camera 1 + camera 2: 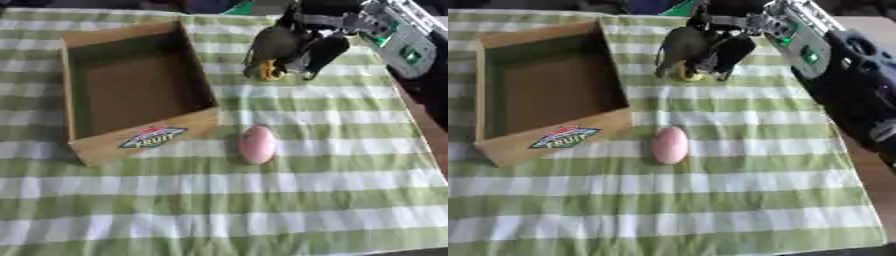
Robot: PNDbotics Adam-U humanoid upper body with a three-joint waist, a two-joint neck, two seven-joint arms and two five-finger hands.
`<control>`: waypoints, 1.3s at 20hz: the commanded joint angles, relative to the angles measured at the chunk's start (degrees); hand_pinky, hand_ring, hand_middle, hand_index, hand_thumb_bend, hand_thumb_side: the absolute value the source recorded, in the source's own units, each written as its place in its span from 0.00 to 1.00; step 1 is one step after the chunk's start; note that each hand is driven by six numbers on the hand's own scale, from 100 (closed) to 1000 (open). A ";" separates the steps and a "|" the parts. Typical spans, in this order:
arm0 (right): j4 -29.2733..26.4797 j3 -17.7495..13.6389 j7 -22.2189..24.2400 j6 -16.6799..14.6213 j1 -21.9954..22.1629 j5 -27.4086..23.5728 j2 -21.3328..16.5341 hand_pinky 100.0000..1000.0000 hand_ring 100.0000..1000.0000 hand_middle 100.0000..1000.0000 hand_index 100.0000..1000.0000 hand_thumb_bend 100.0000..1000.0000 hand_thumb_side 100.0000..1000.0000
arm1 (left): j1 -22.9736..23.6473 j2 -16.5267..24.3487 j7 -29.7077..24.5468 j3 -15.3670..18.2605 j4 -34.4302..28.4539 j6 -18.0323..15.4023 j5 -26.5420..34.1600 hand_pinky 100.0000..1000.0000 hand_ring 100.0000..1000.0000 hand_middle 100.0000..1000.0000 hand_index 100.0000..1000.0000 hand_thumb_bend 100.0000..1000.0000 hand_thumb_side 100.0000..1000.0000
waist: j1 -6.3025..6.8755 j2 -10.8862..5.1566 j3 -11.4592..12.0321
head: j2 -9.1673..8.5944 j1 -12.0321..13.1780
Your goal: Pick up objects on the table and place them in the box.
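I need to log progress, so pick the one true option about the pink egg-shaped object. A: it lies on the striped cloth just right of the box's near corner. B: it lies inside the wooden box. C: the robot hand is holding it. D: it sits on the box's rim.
A: the pink egg-shaped object lies on the striped cloth beside the wooden box, apart from the right robot hand.

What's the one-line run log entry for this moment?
right robot hand: curled above yellow object | pink egg-shaped object: on cloth beside box | box: empty | left hand: not visible
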 commanded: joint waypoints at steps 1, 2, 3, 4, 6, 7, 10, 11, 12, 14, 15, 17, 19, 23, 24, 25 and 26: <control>0.49 -1.54 1.41 -0.46 -3.03 -1.11 -0.42 0.58 0.62 0.20 0.28 0.00 0.46 | -0.02 1.71 0.16 -0.25 -1.11 0.02 0.25 0.42 0.65 0.62 0.74 0.00 0.92 | 0.08 -1.57 0.10 | 0.38 -0.40; 0.94 -1.77 1.78 -0.58 -3.84 -1.31 0.13 0.58 0.62 0.20 0.28 0.00 0.46 | 0.02 1.73 0.16 -0.27 -1.11 0.05 0.25 0.42 0.65 0.62 0.74 0.00 0.92 | 0.06 -1.63 0.14 | 0.42 -0.51; 1.34 -1.98 2.08 -0.71 -4.55 -1.44 0.65 0.58 0.62 0.19 0.28 0.00 0.46 | 0.04 1.76 0.16 -0.30 -1.11 0.06 0.26 0.42 0.65 0.62 0.74 0.00 0.92 | 0.04 -1.67 0.19 | 0.44 -0.60; 1.72 -2.17 2.34 -0.82 -5.31 -1.51 1.23 0.58 0.62 0.19 0.28 0.00 0.46 | 0.04 1.79 0.15 -0.34 -1.11 0.07 0.28 0.42 0.65 0.62 0.74 0.00 0.92 | 0.02 -1.72 0.26 | 0.44 -0.71; 2.66 -2.57 2.67 -1.03 -6.93 -1.34 2.58 0.58 0.62 0.19 0.27 0.00 0.47 | 0.04 1.84 0.09 -0.44 -1.11 0.09 0.34 0.42 0.65 0.62 0.74 0.00 0.92 | -0.01 -1.82 0.47 | 0.42 -0.97; 3.24 -2.74 2.74 -1.14 -7.69 -1.09 3.27 0.58 0.62 0.19 0.27 0.00 0.47 | 0.04 1.85 0.06 -0.49 -1.11 0.10 0.37 0.42 0.65 0.62 0.74 0.00 0.92 | -0.02 -1.87 0.60 | 0.39 -1.12; 5.61 -3.44 2.61 -1.64 -10.07 0.37 5.72 0.58 0.62 0.18 0.27 0.00 0.47 | 0.04 1.89 0.00 -0.61 -1.11 0.07 0.49 0.42 0.64 0.62 0.74 0.00 0.91 | -0.06 -1.96 1.10 | 0.20 -1.61; 6.48 -3.73 2.49 -1.87 -10.79 0.99 6.58 0.58 0.62 0.18 0.27 0.00 0.47 | 0.02 1.90 -0.03 -0.67 -1.11 0.05 0.55 0.42 0.64 0.62 0.74 0.00 0.91 | -0.07 -1.97 1.28 | 0.10 -1.78; 7.38 -4.05 2.35 -2.10 -11.58 1.69 7.60 0.58 0.62 0.18 0.27 0.00 0.47 | -0.03 1.89 -0.07 -0.76 -1.11 0.01 0.62 0.42 0.64 0.62 0.74 0.00 0.91 | -0.07 -1.96 1.49 | -0.03 -2.00; 9.01 -4.72 1.99 -2.61 -12.93 3.06 9.60 0.58 0.62 0.18 0.27 0.00 0.47 | -0.23 1.87 -0.19 -0.95 -1.11 -0.04 0.79 0.42 0.64 0.62 0.74 0.00 0.91 | -0.08 -1.90 1.94 | -0.31 -2.46; 9.78 -5.05 1.77 -2.86 -13.55 3.82 10.62 0.58 0.61 0.17 0.27 0.00 0.47 | -0.35 1.86 -0.26 -1.05 -1.11 -0.04 0.88 0.42 0.64 0.62 0.74 0.00 0.91 | -0.08 -1.86 2.20 | -0.50 -2.71; 11.32 -5.74 1.25 -3.31 -14.74 5.53 12.78 0.58 0.61 0.17 0.27 0.00 0.47 | -0.64 1.81 -0.42 -1.28 -1.11 -0.03 1.12 0.42 0.64 0.62 0.74 0.00 0.91 | -0.09 -1.75 2.85 | -0.92 -3.32; 12.77 -6.46 0.78 -3.59 -15.61 7.11 14.84 0.58 0.61 0.17 0.27 0.00 0.47 | -0.99 1.75 -0.64 -1.52 -1.11 -0.06 1.38 0.42 0.64 0.62 0.74 0.00 0.91 | -0.15 -1.53 3.63 | -1.35 -4.08; 15.42 -7.90 -0.17 -3.79 -16.67 10.01 18.29 0.58 0.61 0.16 0.27 0.00 0.47 | -1.61 1.57 -1.01 -1.81 -1.11 -0.06 1.82 0.42 0.64 0.62 0.74 0.00 0.91 | -0.36 -1.03 5.13 | -1.94 -5.46; 16.03 -8.24 -0.46 -3.79 -16.83 10.76 19.10 0.58 0.61 0.16 0.27 0.00 0.47 | -1.76 1.53 -1.08 -1.87 -1.11 -0.06 1.91 0.42 0.64 0.62 0.74 0.00 0.91 | -0.42 -0.91 5.44 | -2.07 -5.71; 16.59 -8.56 -0.71 -3.80 -16.93 11.45 19.81 0.58 0.61 0.16 0.27 0.00 0.47 | -1.91 1.49 -1.15 -1.93 -1.11 -0.06 2.00 0.42 0.64 0.62 0.74 0.00 0.91 | -0.46 -0.80 5.69 | -2.18 -5.93; 17.11 -8.87 -0.95 -3.79 -16.99 12.14 20.55 0.58 0.61 0.16 0.27 0.00 0.47 | -2.12 1.44 -1.21 -2.00 -1.11 -0.06 2.11 0.42 0.64 0.62 0.74 0.00 0.91 | -0.50 -0.66 5.96 | -2.29 -6.19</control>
